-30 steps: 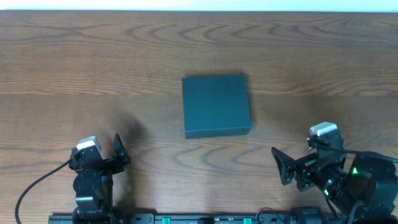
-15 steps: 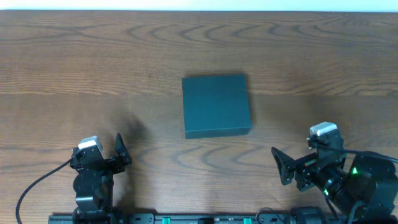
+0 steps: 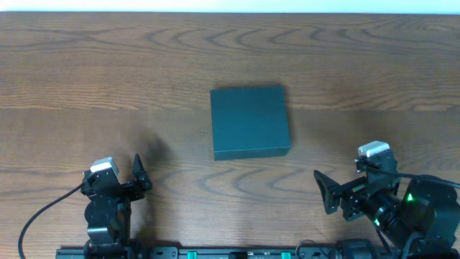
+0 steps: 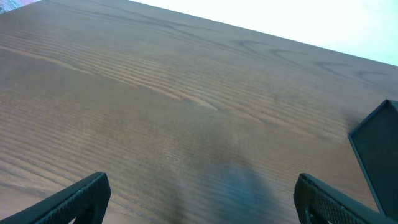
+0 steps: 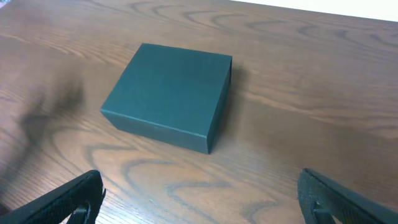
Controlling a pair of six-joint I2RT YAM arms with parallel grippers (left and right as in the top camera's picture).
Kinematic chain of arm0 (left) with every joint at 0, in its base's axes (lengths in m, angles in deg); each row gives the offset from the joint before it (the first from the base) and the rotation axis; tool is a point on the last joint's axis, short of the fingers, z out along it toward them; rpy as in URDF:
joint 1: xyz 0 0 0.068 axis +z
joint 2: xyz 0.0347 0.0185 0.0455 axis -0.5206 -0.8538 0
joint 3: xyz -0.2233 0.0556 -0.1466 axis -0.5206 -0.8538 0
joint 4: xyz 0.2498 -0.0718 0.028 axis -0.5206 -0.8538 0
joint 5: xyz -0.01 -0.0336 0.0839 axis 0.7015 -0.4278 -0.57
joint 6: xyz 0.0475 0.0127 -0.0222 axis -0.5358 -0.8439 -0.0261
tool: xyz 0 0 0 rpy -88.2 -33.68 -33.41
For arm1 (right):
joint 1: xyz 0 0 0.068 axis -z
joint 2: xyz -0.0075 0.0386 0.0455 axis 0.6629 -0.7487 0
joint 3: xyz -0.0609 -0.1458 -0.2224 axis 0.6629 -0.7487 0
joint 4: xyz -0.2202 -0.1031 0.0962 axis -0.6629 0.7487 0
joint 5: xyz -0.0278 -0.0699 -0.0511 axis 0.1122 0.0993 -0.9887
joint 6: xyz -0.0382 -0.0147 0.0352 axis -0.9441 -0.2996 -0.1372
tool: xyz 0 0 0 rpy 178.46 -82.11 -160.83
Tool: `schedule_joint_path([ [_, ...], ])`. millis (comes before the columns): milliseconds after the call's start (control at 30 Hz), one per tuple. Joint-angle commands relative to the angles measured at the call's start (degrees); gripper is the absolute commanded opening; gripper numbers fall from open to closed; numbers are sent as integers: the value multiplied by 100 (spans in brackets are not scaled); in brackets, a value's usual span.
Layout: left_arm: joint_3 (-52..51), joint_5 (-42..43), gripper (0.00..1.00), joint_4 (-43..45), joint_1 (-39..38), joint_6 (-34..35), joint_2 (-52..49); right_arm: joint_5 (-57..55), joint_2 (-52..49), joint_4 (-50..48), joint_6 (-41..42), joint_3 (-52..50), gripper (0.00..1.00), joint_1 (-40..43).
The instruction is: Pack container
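box (image 3: 250,122) sits closed at table (image 3: 72,72) centre; left gripper (image 4: 202,199) and right gripper (image 5: 199,199) gape empty at table's near edge. pry it open one-handed and you'll likely shove it away.

container (image 3: 249,121): matt dark-teal card, smooth
table (image 3: 93,72): brown wood grain, smooth, slight sheen
left gripper (image 4: 202,198): black, matt, plastic-looking
right gripper (image 5: 199,196): black, matt, plastic-looking
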Motion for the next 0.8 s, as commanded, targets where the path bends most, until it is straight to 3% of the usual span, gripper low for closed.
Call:
schedule_joint_path([
  [0,-129,26,96,13,22,-39,37,-17,0,4,68,-11,99,-55],
  [267,-129,26,95,13,22,-39,37,-647,59,-35,-350,-264,99,-55],
  [567,-129,26,95,13,22,-37,37,-785,1488,-1303,-396,-2216,99,2],
  [767,-129,26,96,13,22,-39,37,-809,2568,-1637,-407,-3329,99,20],
])
